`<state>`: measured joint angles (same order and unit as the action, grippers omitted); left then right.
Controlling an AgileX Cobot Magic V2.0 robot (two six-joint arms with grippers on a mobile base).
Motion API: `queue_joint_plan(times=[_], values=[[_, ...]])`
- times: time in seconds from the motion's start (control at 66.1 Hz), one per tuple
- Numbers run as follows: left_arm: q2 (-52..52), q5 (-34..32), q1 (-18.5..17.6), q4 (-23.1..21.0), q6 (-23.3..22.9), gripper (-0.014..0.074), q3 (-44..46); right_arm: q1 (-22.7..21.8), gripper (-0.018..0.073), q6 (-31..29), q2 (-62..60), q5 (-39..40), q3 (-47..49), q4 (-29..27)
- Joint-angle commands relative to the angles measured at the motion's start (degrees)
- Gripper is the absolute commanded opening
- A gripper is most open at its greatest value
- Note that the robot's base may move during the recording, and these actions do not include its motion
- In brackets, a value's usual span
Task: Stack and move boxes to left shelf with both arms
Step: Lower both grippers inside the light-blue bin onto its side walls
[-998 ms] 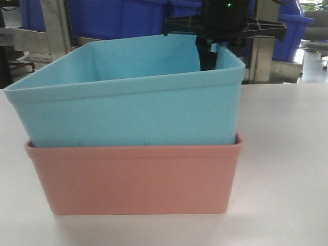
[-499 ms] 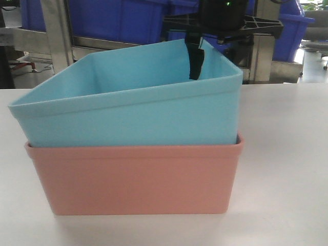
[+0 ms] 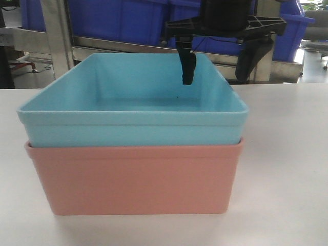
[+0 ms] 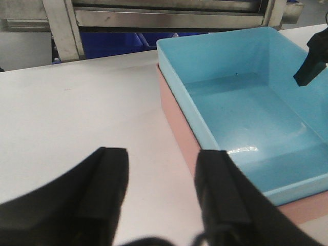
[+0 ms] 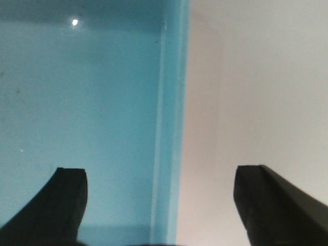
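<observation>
The light blue box (image 3: pixel 133 120) sits level, nested inside the salmon pink box (image 3: pixel 136 177) on the white table. My right gripper (image 3: pixel 220 64) hangs open over the blue box's far right rim, one finger (image 3: pixel 188 69) inside and the other outside. From the right wrist, the blue rim (image 5: pixel 171 102) runs between the open right gripper (image 5: pixel 161 187) fingers without touching them. My left gripper (image 4: pixel 161 169) is open and empty over the bare table, left of the pink box (image 4: pixel 177 128) and blue box (image 4: pixel 246 107). Behind the table stands a steel rack (image 3: pixel 56 36); I cannot tell if it is the left shelf.
Dark blue bins (image 3: pixel 118 20) fill the rack behind the table. White tabletop (image 4: pixel 77 102) stretches left of the stacked boxes and also right of them (image 3: pixel 287 154). The rack's steel beam (image 4: pixel 169 18) runs along the table's far edge.
The blue box was tilted with its right side held up by my right gripper. The gripper has opened and let go, and the box has dropped level into the pink box.
</observation>
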<state>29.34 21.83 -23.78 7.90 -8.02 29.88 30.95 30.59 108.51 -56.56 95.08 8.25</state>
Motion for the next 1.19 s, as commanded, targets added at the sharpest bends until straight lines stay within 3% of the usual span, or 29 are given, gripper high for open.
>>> queue_joint_plan(times=[0.0, 0.151, 0.318, 0.726, 0.983, 1.179], values=[[3.9, -3.0, -0.4, -0.6, -0.1, 0.0417, 5.0, 0.1, 0.0612, -1.9, -3.7, 1.1, 2.1, 1.3], [13.6, 1.2, -0.4, -4.4, -0.1, 0.0465, 12.4, 0.1, 0.0612, -2.3, -3.7, 0.9, 2.1, 1.3], [26.0, 11.0, -0.4, -9.6, -0.1, 0.0465, 24.5, 0.1, 0.0612, -2.9, -3.7, 0.7, 2.1, 1.3], [56.7, 31.3, -0.4, -9.6, -0.5, 0.0462, 52.4, 0.1, 0.0612, -3.0, -3.8, 1.9, 2.1, 0.8], [69.0, 31.8, -0.4, -7.9, -6.2, 0.0461, 57.1, 0.1, 0.0612, -3.0, -3.6, 4.1, 2.1, 0.1], [74.2, 30.8, -0.4, -8.2, -6.5, 0.0461, 57.2, 0.1, 0.0612, -3.3, -1.9, 4.6, 2.0, 0.1]])
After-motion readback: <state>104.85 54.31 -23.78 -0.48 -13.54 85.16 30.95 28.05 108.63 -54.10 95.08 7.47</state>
